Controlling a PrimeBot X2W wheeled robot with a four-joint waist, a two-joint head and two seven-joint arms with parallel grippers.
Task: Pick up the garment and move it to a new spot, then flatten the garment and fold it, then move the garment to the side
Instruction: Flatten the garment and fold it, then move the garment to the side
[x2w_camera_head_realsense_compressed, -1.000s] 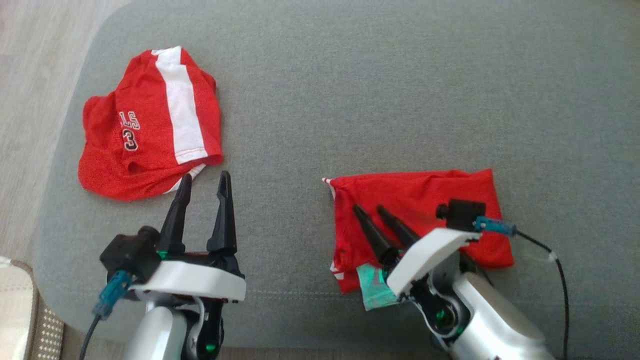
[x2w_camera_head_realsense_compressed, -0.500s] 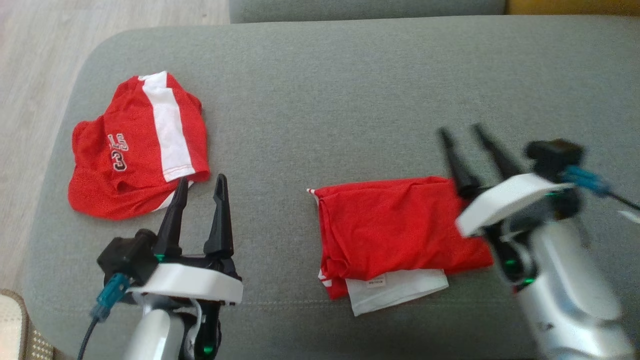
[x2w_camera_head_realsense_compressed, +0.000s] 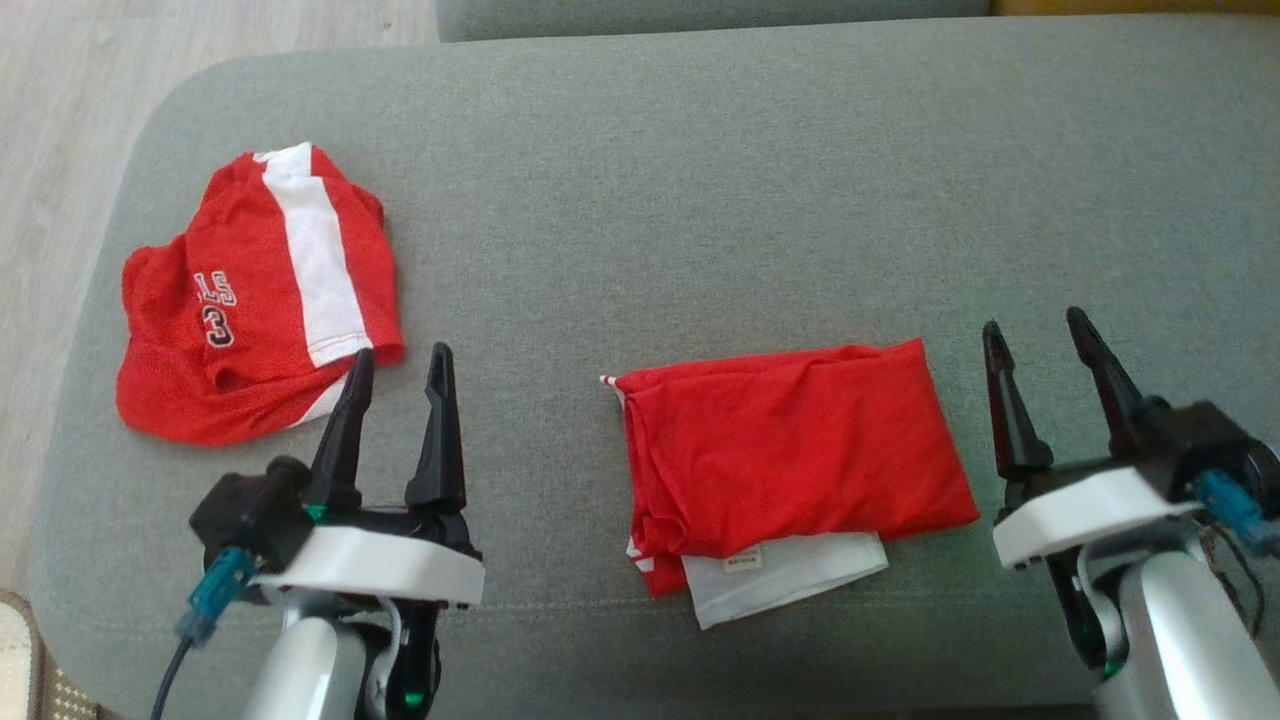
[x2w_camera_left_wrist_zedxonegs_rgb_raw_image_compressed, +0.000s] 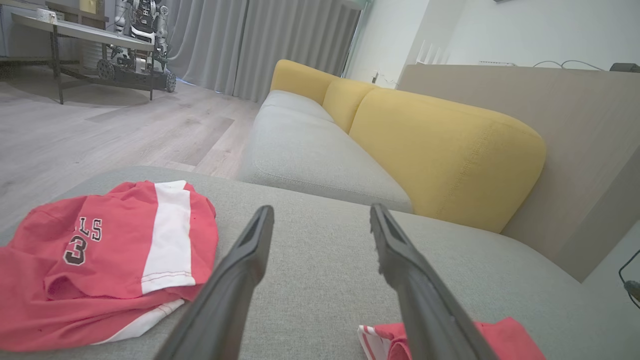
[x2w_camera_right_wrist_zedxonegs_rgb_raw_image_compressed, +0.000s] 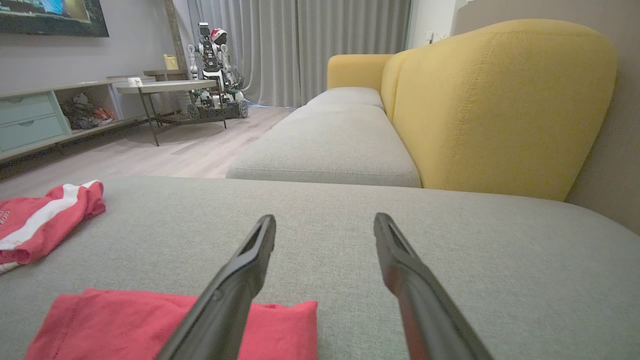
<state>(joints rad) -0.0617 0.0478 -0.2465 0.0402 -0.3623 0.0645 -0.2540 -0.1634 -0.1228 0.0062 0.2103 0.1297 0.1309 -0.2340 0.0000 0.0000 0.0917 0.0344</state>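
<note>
At the lower left of the head view my left forearm rises from the bottom edge. My left gripper (x2w_camera_head_realsense_compressed: 400, 352) points up the frame with its two dark fingers spread apart and nothing between them. At the lower right my right arm comes in the same way, tilted slightly to the left. My right gripper (x2w_camera_head_realsense_compressed: 1032, 320) is also spread wide and holds nothing.

Between the two arms, right of centre in the lower half, lies the folded red garment (x2w_camera_head_realsense_compressed: 790, 450). It is a rough rectangle flat on the grey cushion (x2w_camera_head_realsense_compressed: 700, 200). A white layer with a small label pokes out along its lower edge. My right fingers stand just beside its right edge, apart from it.

Further up, at the left of the frame, a crumpled red jersey (x2w_camera_head_realsense_compressed: 250, 300) with a white stripe and the lettering "LS 3" lies near the cushion's rounded corner. My left fingertips are close to its lower right hem.

Pale wood floor (x2w_camera_head_realsense_compressed: 60, 100) shows past the cushion's left edge. In the right wrist view a yellow sofa back (x2w_camera_right_wrist_zedxonegs_rgb_raw_image_compressed: 500, 100) stands beyond the cushion at right. Grey curtains (x2w_camera_right_wrist_zedxonegs_rgb_raw_image_compressed: 300, 45) hang at the far top centre.
</note>
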